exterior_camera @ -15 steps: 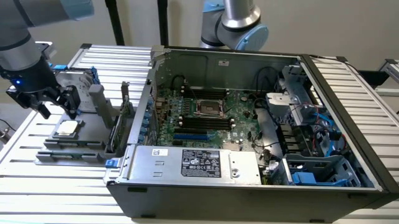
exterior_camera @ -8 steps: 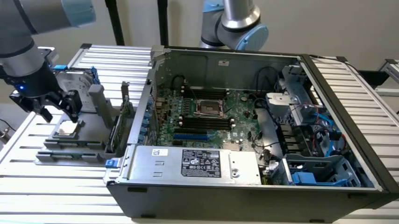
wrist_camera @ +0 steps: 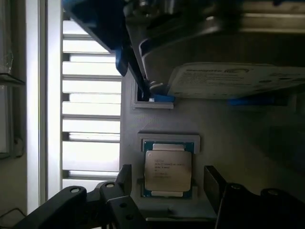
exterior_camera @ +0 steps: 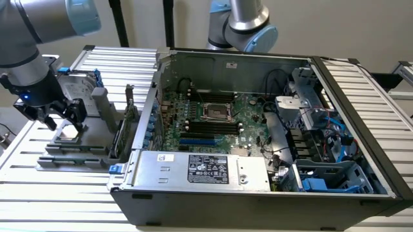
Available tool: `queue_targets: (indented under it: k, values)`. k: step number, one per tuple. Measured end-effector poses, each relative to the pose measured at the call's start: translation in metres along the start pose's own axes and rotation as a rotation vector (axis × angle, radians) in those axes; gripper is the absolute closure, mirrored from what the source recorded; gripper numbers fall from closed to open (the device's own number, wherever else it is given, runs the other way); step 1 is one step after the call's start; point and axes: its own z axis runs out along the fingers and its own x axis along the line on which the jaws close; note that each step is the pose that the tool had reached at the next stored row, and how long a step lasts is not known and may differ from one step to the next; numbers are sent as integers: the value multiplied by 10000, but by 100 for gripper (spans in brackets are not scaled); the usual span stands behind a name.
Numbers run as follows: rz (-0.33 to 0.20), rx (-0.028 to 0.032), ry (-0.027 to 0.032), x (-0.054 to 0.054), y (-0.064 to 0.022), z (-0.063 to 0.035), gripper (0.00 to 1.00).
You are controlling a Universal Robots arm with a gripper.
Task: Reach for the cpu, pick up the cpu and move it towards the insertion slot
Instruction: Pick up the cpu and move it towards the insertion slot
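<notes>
Silvery cpu (exterior_camera: 67, 133) sits flat in a recess of the grey fixture (exterior_camera: 71, 157), mid-left of the exterior view, on the white slatted table (exterior_camera: 58, 203). Gripper (exterior_camera: 63, 126) hangs right over it, jaws spread wide and holding nothing.

Wrist view: cpu (wrist_camera: 167, 167) lies face up between the two black fingers (wrist_camera: 125, 177), one on each side. There's a gap on both sides, so no contact.

Hard drive (exterior_camera: 76, 89) with blue rails stands upright on the same fixture, just behind the cpu.

Insertion slot (exterior_camera: 216, 112), a metal frame round a dark centre, is on the green motherboard (exterior_camera: 248, 123) inside the open computer case (exterior_camera: 258, 203). That's centre frame, well apart from the cpu toward the exterior view's right.

Second arm (exterior_camera: 242, 24) is at top centre, behind the case.
</notes>
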Motion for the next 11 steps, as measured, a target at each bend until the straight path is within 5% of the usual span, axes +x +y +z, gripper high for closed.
queue_targets:
  k: [11]
  values:
    - [183,-1,-8,-17,-4,95,29]
